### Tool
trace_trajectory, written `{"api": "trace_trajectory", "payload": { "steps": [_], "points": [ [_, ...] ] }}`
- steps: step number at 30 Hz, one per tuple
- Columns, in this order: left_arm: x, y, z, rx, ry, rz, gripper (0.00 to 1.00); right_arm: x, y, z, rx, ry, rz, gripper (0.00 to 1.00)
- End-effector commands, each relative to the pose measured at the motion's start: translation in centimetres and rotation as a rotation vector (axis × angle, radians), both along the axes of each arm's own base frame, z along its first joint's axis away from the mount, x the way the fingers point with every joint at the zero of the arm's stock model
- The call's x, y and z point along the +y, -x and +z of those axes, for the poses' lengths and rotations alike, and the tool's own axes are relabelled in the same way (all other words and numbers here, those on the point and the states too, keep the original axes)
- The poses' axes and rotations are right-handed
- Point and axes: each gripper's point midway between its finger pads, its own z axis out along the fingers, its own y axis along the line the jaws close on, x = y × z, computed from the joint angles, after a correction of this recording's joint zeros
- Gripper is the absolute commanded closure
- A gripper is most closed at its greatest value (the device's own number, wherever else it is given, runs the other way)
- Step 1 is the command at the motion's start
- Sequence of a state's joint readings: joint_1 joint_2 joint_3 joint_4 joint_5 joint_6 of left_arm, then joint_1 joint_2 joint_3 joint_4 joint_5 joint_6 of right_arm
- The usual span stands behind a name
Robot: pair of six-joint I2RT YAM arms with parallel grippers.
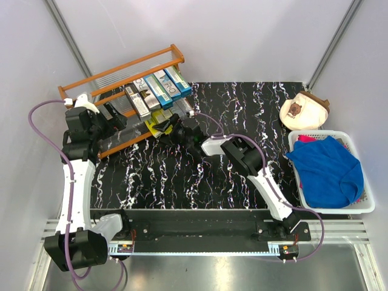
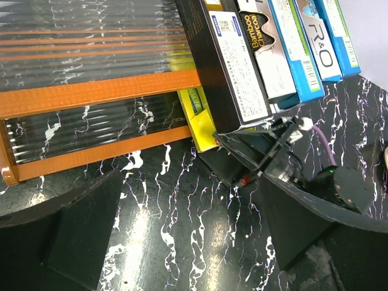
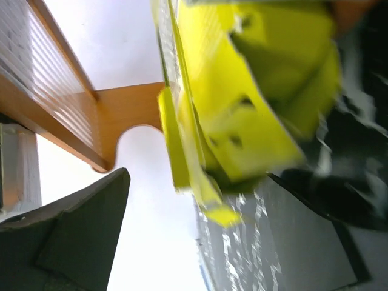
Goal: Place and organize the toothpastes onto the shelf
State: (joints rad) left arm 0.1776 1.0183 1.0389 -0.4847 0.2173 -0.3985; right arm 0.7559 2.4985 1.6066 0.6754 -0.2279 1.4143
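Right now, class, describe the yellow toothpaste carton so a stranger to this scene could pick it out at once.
Find the orange-brown shelf at the far left of the black marbled table. A row of cartons lies on its upper tier; look below them, at the shelf's front edge. The yellow carton there stands out by its bright colour against the blue, silver-grey and black ones above.

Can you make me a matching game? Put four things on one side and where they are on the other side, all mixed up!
Things:
1. blue cloth
2. yellow toothpaste
3. blue toothpastes
4. round cream thing

Places:
A. on the upper tier of the shelf
B. on the table, just beyond the white basket
C. inside the white basket
D. low at the shelf's front, by the right gripper

Pairs: 1-C, 2-D, 3-A, 4-B
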Motion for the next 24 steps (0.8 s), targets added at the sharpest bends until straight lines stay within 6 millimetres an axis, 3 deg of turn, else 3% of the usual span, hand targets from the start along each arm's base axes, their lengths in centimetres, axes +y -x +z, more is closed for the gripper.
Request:
{"api": "trace_trajectory", "payload": {
  "steps": [1, 2, 3, 4, 6, 7, 8, 9, 10, 12, 13, 15, 16, 18, 19, 21, 22, 24],
  "points": [
    [-0.1, -0.3, 1.4, -0.059, -0.020, -0.020, 0.01, -2.6, 0.9, -1.4, -0.006, 0.153, -0.008, 0.00],
    [-0.2, -0.3, 1.5, -0.065, -0.020, -0.022, 0.01, -2.7, 1.2, -0.3, -0.022, 0.150, -0.002, 0.00],
    [-0.2, -0.3, 1.5, -0.065, -0.018, -0.025, 0.01, -3.3, 2.0, -0.9, -0.014, 0.168, 0.006, 0.00],
    [-0.3, -0.3, 1.6, -0.070, -0.018, -0.029, 0.01, -3.6, 2.3, 0.3, -0.041, 0.171, 0.013, 0.00],
    [-0.6, -0.3, 1.7, -0.080, -0.014, -0.045, 0.01, -5.0, 3.8, -0.6, -0.029, 0.207, 0.032, 0.00],
    [-0.8, -0.3, 2.0, -0.096, -0.015, -0.054, 0.01, -5.4, 4.3, 1.2, -0.070, 0.208, 0.038, 0.00],
    [-1.0, -0.2, 2.0, -0.102, -0.012, -0.064, 0.01, -6.6, 5.5, 0.0, -0.054, 0.244, 0.049, 0.00],
    [-1.2, -0.2, 2.3, -0.114, -0.011, -0.081, 0.01, -7.3, 6.1, 0.2, -0.063, 0.262, 0.052, 0.00],
    [-1.3, -0.2, 2.4, -0.121, -0.011, -0.082, 0.01, -8.0, 6.5, 2.6, -0.122, 0.266, 0.053, 0.00],
    [-1.5, -0.1, 2.5, -0.130, -0.020, -0.100, 0.01, -10.5, 7.8, 1.6, -0.118, 0.348, 0.043, 0.00],
    [-1.6, -0.2, 2.5, -0.126, -0.024, -0.107, 0.01, -11.5, 8.0, 4.2, -0.197, 0.372, 0.036, 0.00],
    [-1.9, -0.3, 2.4, -0.127, -0.032, -0.125, 0.01, -14.4, 8.9, 3.3, -0.199, 0.492, 0.010, 0.00],
    [-2.0, -0.4, 2.4, -0.122, -0.034, -0.131, 0.01, -15.6, 9.1, 5.7, -0.279, 0.526, -0.004, 0.00],
    [-2.5, -0.4, 2.3, -0.117, -0.047, -0.142, 0.01, -18.9, 9.5, 5.1, -0.284, 0.675, -0.051, 0.00],
    [-2.8, -0.5, 2.2, -0.111, -0.049, -0.146, 0.01, -20.4, 9.6, 7.1, -0.352, 0.717, -0.075, 0.00],
    [-3.4, -0.6, 2.0, -0.096, -0.061, -0.148, 0.01, -24.0, 10.1, 6.5, -0.352, 0.867, -0.131, 0.00],
    [-4.0, -0.8, 1.7, -0.082, -0.058, -0.163, 0.01, -25.7, 10.5, 7.8, -0.387, 0.912, -0.154, 0.00],
    [-4.2, -1.0, 1.2, -0.062, -0.059, -0.148, 0.01, -29.2, 11.2, 7.3, -0.368, 1.037, -0.202, 0.00]
  ]
}}
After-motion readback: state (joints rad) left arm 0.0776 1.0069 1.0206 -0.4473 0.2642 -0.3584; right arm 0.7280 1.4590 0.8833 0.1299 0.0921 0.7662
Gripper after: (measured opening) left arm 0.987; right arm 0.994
